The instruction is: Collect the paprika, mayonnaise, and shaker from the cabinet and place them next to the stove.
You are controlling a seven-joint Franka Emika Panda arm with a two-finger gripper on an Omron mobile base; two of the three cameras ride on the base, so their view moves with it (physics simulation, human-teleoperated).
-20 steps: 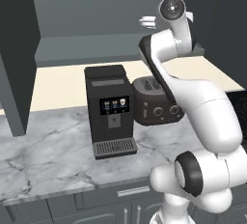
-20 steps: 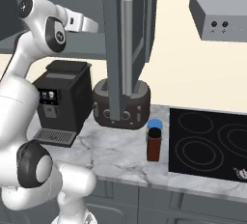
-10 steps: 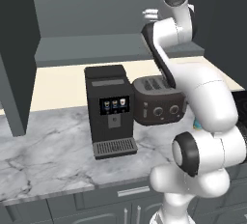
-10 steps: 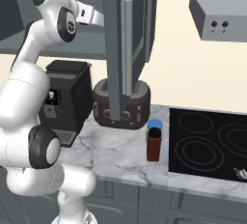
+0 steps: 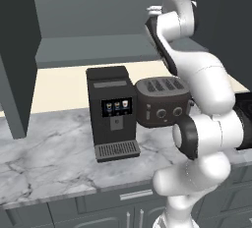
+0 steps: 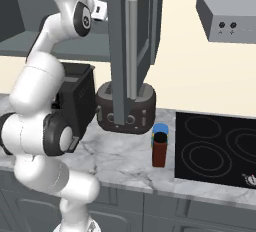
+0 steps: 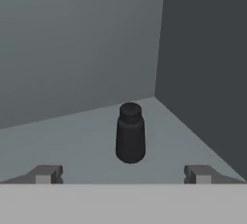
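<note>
Wide-open and empty, the two-finger gripper lines up on the small dark cylindrical shaker standing upright near the back corner of the dark grey wall cabinet's shelf, so next it must advance, straddle and close.

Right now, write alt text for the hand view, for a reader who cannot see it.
A small dark shaker stands upright on the grey shelf of the cabinet, near its back corner. The open gripper faces it from short of it, one fingertip at each side of the lower edge, touching nothing.
</note>
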